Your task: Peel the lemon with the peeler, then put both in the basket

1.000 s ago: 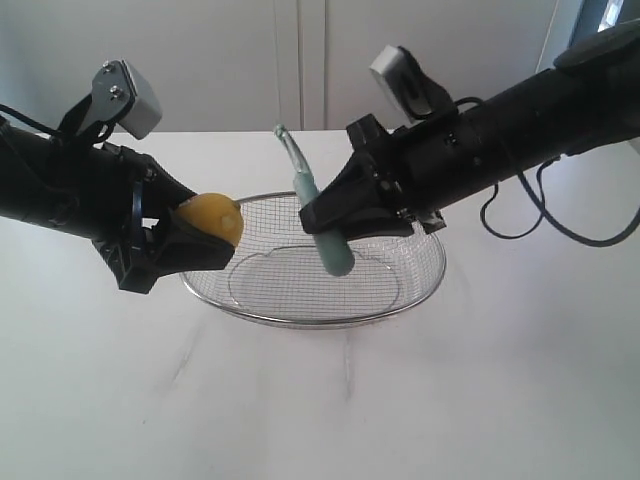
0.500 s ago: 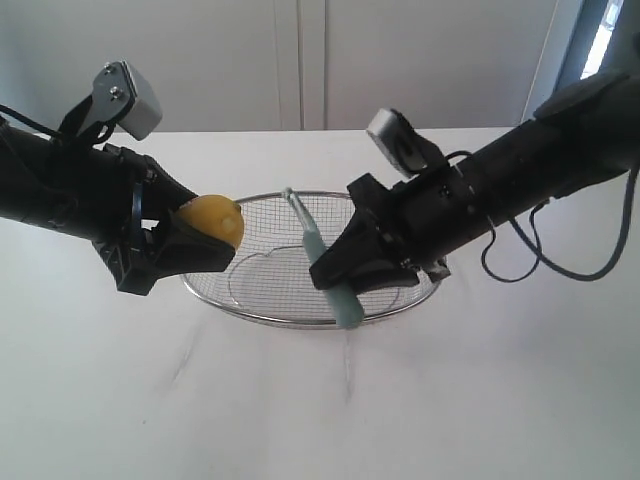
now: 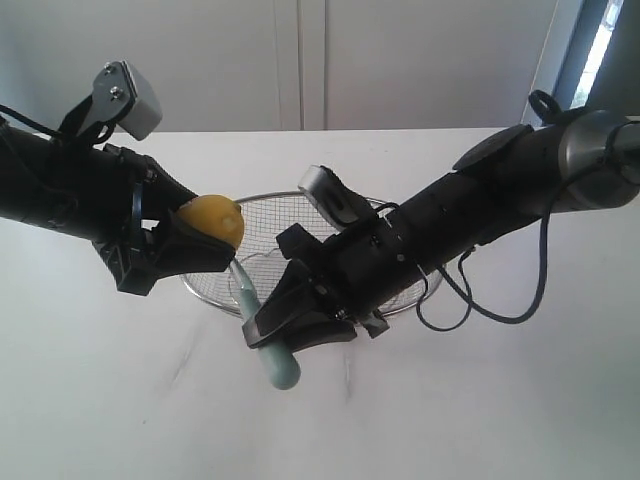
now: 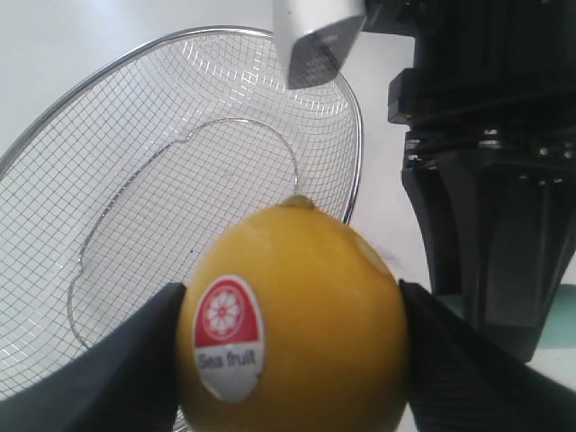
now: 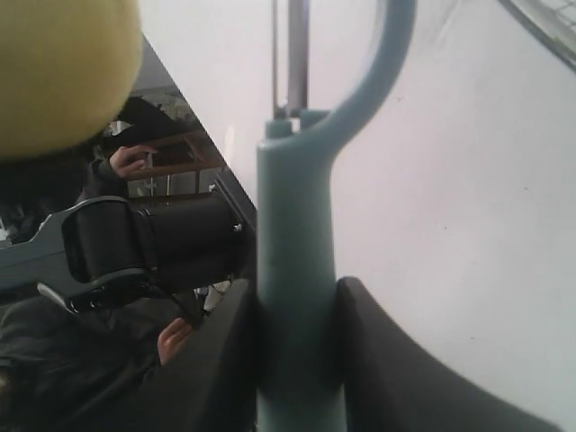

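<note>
Left arm [image 3: 70, 190] reached in from left side of table [image 3: 500, 400], roughly level. Left gripper [image 3: 203, 240] clamped lemon [image 3: 212, 220], fingers [image 4: 108, 360] spread wide. Right arm [image 3: 500, 190] stretched across middle, angled down. Right gripper [image 3: 290, 325] pinched peeler [image 3: 281, 367] handle.

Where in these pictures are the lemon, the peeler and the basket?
lemon [image 4: 315, 306], left wrist view, yellow skin beside the sticker
peeler [image 3: 282, 368], exterior view, lower end of the teal handle
basket [image 4: 117, 153], left wrist view, mesh wall

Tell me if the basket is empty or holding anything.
Empty where visible: the basket shows bare mesh; the lemon is in the left claw, the peeler in the right claw.
</note>
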Robot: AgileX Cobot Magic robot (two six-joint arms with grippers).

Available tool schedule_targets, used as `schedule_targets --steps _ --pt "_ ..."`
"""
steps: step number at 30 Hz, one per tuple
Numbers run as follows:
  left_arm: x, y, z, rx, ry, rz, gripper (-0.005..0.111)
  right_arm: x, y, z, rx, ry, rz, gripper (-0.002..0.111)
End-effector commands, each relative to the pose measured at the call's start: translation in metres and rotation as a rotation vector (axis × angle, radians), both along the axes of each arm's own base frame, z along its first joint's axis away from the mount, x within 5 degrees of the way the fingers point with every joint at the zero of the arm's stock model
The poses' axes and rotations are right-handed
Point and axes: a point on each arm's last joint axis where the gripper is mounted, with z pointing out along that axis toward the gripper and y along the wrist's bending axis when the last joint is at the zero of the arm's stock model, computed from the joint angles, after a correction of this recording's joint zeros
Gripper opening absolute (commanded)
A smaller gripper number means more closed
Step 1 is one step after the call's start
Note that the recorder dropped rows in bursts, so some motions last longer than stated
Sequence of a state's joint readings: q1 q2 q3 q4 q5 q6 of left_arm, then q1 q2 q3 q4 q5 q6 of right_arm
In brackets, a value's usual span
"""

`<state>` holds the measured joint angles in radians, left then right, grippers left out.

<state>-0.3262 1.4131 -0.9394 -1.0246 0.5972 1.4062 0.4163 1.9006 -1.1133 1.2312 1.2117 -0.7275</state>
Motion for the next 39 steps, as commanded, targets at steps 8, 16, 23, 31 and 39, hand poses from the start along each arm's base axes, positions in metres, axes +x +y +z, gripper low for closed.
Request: schedule_targets --steps 8,16,23,31,39 --pt "-0.004 -0.003 0.003 -0.033 0.021 -0.014 0.000 0.001 0.003 0.006 0.057 0.021 -0.037 0.000" --pt "-0.004 -0.003 0.003 -0.033 0.021 -0.014 0.000 0.010 -0.008 0.006 0.063 0.022 -0.080 0.000" --pt "-0.003 -0.003 0.002 -0.018 0.003 -0.014 0.000 0.010 -0.008 0.006 0.061 0.027 -0.083 0.000" --pt "0.005 -0.003 -0.007 0.011 0.008 0.012 0.000 0.000 0.003 0.004 0.055 0.032 -0.039 0.000" --pt "0.011 -0.005 -0.023 0.027 0.064 0.005 0.000 0.000 0.003 0.004 0.055 0.032 -0.039 0.000"
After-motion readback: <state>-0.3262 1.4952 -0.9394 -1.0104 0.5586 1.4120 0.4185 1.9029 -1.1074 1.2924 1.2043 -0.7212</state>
